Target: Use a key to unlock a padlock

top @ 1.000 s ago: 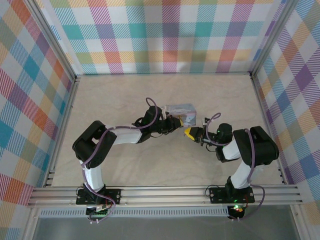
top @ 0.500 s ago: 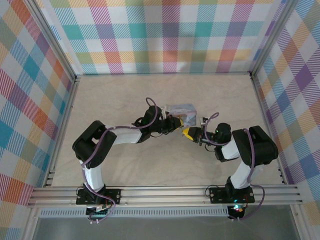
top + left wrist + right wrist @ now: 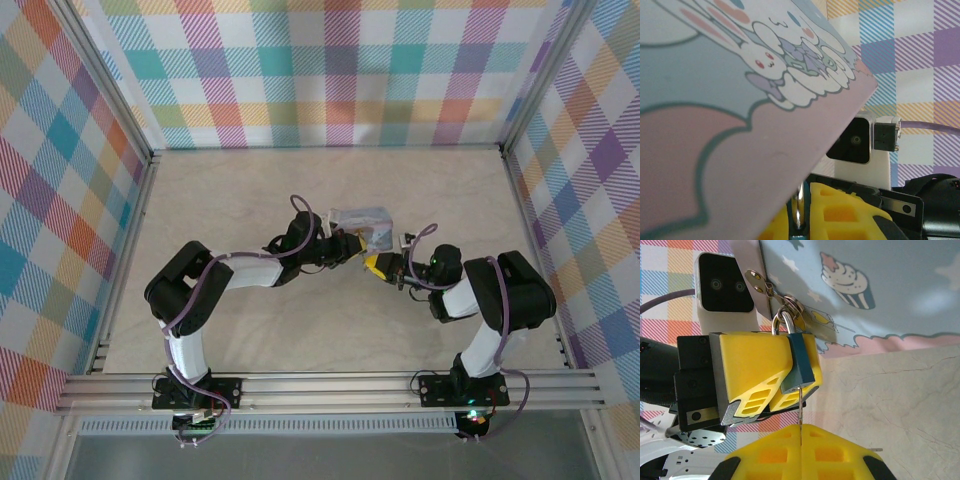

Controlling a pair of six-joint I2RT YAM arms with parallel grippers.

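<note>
Yellow-fingered left claw point(image 3: 786, 376) grips the padlock point(image 3: 801, 364) hanging on the box point(image 3: 890, 295); shut right claw point(image 3: 801, 440) pinches the key point(image 3: 800, 412) touching its underside

Right hand point(image 3: 801, 427): yellow fingers pressed together at the bottom edge, pinching a thin pale key point(image 3: 800, 412) that stands upright.

Key tip meets the underside of the dark blue padlock point(image 3: 801, 362) straight above the hand.

Padlock clamped between the yellow fingers of the left hand point(image 3: 785, 375), which reaches in from the left.

Shackle point(image 3: 785, 320) passes through a metal ring point(image 3: 791, 304) on the light-blue box point(image 3: 880, 285) above.

Beige desk point(image 3: 890, 400) up and to the right of the hand.
</note>
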